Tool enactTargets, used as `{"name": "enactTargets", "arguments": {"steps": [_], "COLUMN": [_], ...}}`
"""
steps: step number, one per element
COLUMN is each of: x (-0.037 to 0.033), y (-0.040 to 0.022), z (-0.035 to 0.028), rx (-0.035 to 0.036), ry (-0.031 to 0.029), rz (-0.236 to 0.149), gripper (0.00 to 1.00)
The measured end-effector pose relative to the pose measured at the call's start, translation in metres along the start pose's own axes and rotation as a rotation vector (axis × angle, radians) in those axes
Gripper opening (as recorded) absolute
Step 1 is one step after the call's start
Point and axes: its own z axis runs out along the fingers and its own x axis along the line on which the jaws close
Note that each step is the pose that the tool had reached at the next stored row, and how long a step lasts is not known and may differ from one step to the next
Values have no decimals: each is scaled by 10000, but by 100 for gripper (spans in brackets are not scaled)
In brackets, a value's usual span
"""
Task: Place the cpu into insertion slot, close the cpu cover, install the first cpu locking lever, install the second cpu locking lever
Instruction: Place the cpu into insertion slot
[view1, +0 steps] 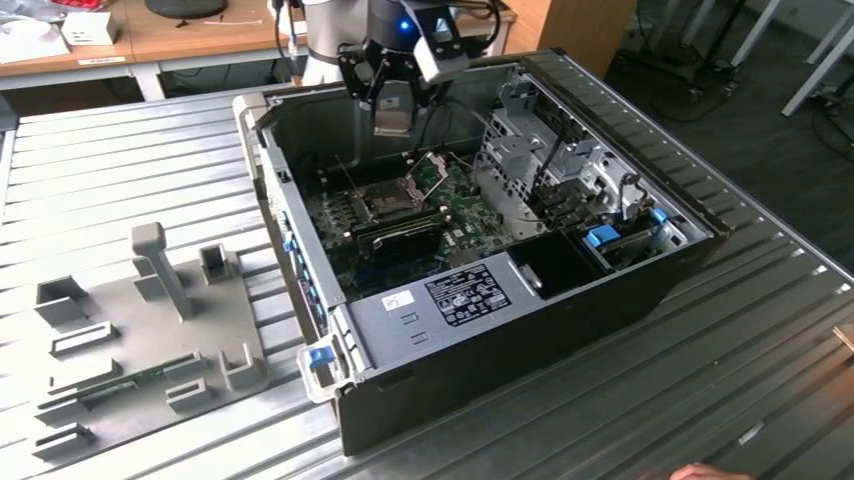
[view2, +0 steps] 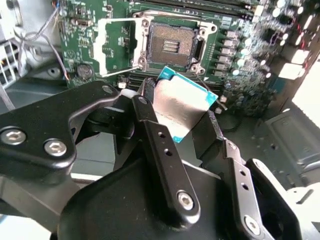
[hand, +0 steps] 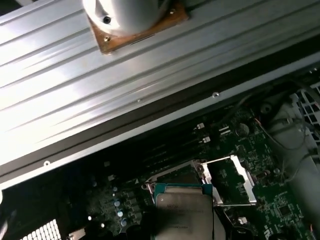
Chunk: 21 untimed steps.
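One ribbed metal bench (view1: 120, 170) carries one open computer case (view1: 441, 350) lying on its side, and one grey fixture plate (view1: 134, 340) with upright blocks, set apart from the case toward the exterior view's left. The case contains one green circuit board (view1: 467, 200) on its floor, with drive cages and cabling toward the exterior view's right. One hand (view1: 392, 122) hangs over the open case, above the board. It is narrowed onto one cpu (view2: 182, 107), which is pinched by opposite edges between the two black fingers (view2: 160, 150), with its dull grey top showing in both wrist views and a teal border at its corners. The cpu is held in the air, clear of the board and just off the socket. One insertion slot (view2: 171, 44) sits in the board, its dark centre and silver rim exposed. One cpu cover (view2: 102, 50) is swung open, hinged at the slot's side, with green board visible through its window.
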Motion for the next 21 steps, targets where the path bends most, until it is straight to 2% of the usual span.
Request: {"name": "enactTargets", "arguments": {"steps": [10,21], "x": [1,22], "y": [-6,-16], "z": [50,55], "rx": [-33,-37], "ry": [-167,-171], "rz": [1738,1782], "gripper": [54,54]}}
